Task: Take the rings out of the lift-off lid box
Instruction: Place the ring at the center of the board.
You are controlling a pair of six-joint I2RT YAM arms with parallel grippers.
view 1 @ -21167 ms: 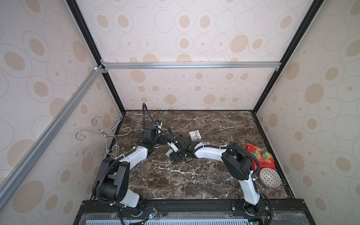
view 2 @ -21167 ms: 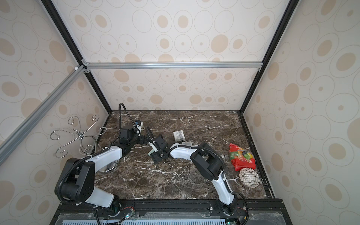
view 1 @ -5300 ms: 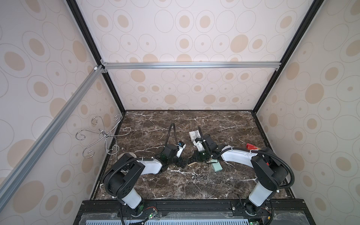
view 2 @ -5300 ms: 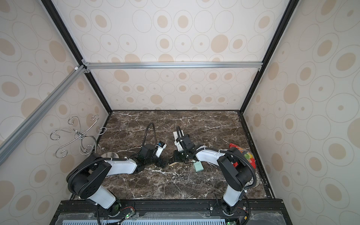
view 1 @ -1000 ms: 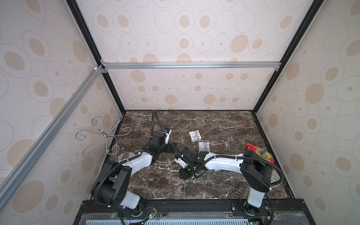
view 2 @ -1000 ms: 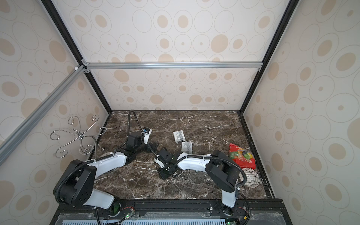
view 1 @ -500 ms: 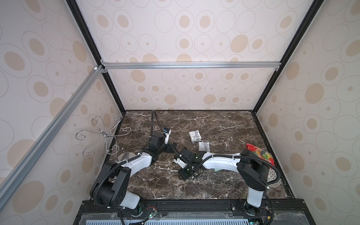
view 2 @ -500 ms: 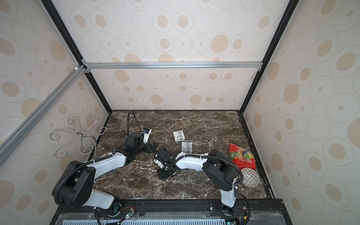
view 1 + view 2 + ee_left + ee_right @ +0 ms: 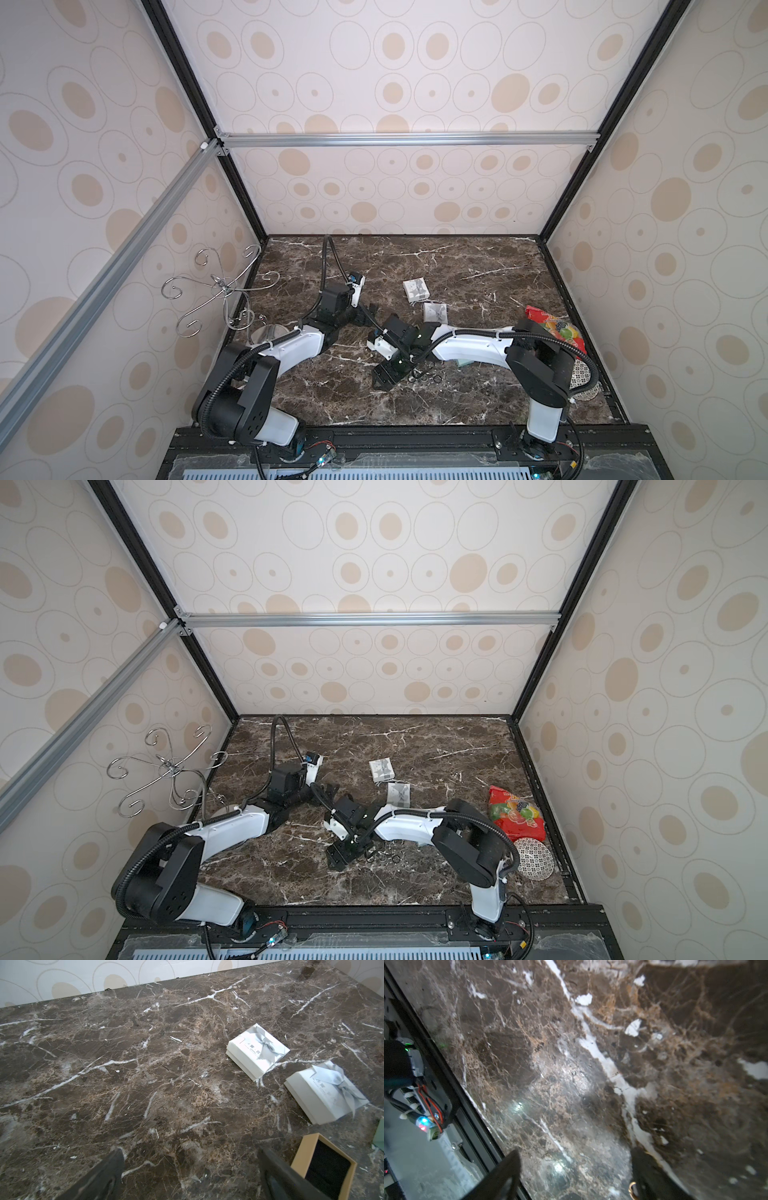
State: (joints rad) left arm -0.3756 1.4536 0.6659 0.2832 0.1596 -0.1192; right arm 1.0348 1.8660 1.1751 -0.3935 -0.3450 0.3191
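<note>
Three small thin rings (image 9: pixel 424 377) (image 9: pixel 381 859) lie on the dark marble, just right of my right gripper (image 9: pixel 384 379) (image 9: pixel 338 859). That gripper is open and low over the table. In the right wrist view it (image 9: pixel 575 1169) holds nothing, and one gold-toned ring (image 9: pixel 632 1189) lies beside a finger. The lift-off lid box (image 9: pixel 324 1167) is tan with a black lining and stands open. It shows only in the left wrist view, close to one finger of my open, empty left gripper (image 9: pixel 191 1153) (image 9: pixel 370 309). My right arm hides the box in both top views.
Two closed white boxes with grey bows (image 9: pixel 415 289) (image 9: pixel 435 312) (image 9: pixel 256 1051) sit behind the arms. A teal piece (image 9: pixel 463 362) peeks from under my right arm. A curly silver wire stand (image 9: pixel 220 291) is at the left wall. A red snack bag (image 9: pixel 552 328) and patterned dish (image 9: pixel 584 380) are at the right.
My right gripper has opened wide over the last half second while staying low over the same spot. The left arm has barely moved.
</note>
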